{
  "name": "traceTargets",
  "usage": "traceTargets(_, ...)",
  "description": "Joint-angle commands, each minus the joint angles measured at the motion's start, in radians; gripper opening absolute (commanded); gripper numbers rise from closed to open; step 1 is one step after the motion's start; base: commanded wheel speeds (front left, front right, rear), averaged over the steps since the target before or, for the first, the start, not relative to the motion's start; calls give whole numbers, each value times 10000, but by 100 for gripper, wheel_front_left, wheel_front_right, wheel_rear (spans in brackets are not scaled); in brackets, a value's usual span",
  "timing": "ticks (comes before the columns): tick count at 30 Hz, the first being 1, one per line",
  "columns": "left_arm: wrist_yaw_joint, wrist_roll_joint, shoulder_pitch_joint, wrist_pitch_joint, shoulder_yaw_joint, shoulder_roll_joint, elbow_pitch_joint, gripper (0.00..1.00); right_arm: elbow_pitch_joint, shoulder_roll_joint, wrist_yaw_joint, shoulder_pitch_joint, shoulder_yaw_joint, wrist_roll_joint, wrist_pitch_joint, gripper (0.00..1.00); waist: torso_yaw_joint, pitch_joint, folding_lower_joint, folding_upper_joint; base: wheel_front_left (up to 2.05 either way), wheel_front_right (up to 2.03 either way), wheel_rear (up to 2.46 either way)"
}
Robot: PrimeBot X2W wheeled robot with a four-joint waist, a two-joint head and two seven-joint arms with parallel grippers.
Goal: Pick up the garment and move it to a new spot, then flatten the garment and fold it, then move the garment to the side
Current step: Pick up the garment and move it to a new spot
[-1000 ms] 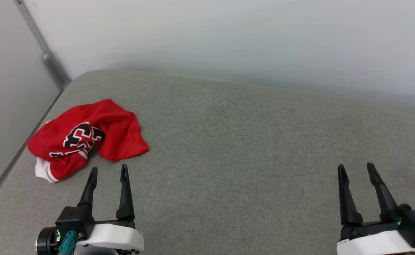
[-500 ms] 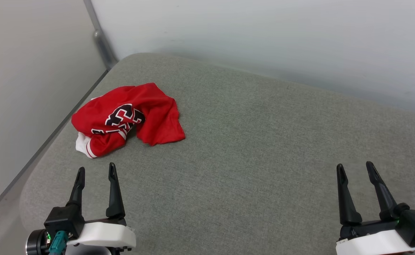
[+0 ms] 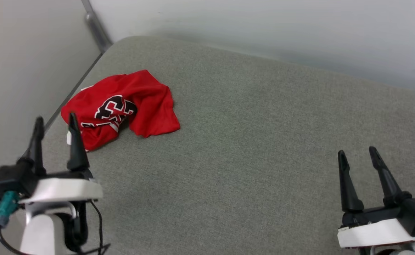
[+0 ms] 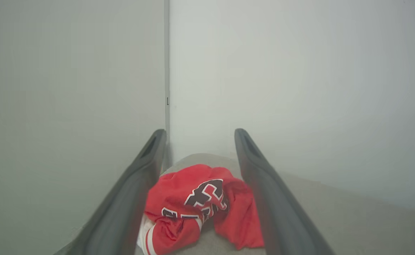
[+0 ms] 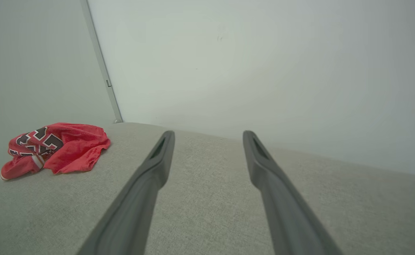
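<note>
The garment is a red jersey with black white-outlined lettering, lying crumpled near the far left corner of the grey padded surface. My left gripper is open and raised just short of the garment's near left edge, with one finger crossing in front of it. In the left wrist view the garment sits framed between the two spread fingers, a little ahead of them. My right gripper is open at the lower right, far from the garment, with nothing between its fingers.
Pale walls enclose the surface at the back and left, meeting at a corner with a grey vertical strip. The surface's left edge runs close beside the garment. Bare grey padding stretches from the garment to the right gripper.
The head camera has swung, shifting the whole picture. My left gripper has risen and moved forward to the garment's near edge. The right gripper has shifted a little, still open.
</note>
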Motion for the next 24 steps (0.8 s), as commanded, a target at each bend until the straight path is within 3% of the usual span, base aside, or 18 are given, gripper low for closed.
traceTargets(1,-162,10,-602,-26,218,132,113,100,-89,31,-3,-230,-98,-117,-23,100,-208,431,-1,-1,0,0,0)
traceTargets(8,-649,-503,-2799,-25,888,733,832,100,-403,29,-3,-685,-419,-579,-21,100,-518,1406,-1,-1,0,0,0)
traceTargets(16,-785,-1136,-4942,271,390,2068,2766,100,-815,-62,-3,-1140,-541,-1027,-23,100,-819,2446,-1,-1,0,0,0)
traceTargets(19,-796,-1473,-5452,1113,-329,2658,3354,100,-948,-205,-3,-1281,-584,-1099,-21,100,-895,2768,-1,-1,0,0,0)
traceTargets(24,-793,-2555,-6029,3387,-1749,3859,4038,100,-1119,-352,-3,-1469,-610,-1097,-23,100,-1101,3193,-1,-1,0,0,0)
